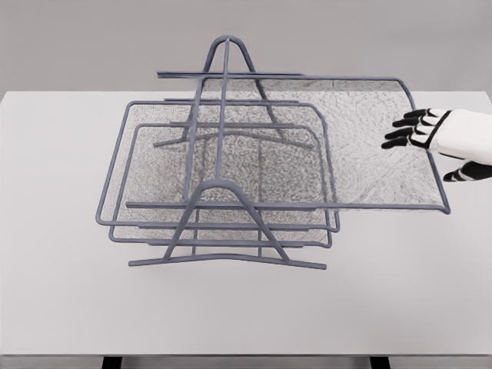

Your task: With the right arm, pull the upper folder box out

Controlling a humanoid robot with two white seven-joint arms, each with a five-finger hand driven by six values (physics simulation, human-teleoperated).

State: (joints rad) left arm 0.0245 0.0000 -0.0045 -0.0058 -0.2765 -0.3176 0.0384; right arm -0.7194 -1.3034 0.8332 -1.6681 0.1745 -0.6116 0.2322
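Head view shows you the right hand (430, 142) at the right edge, its black-tipped fingers (407, 131) spread and holding nothing, lying over the right rim of the upper folder box (369, 138). That mesh tray sits well out to the right of the wire rack (223, 154) on the white surface (384, 307).
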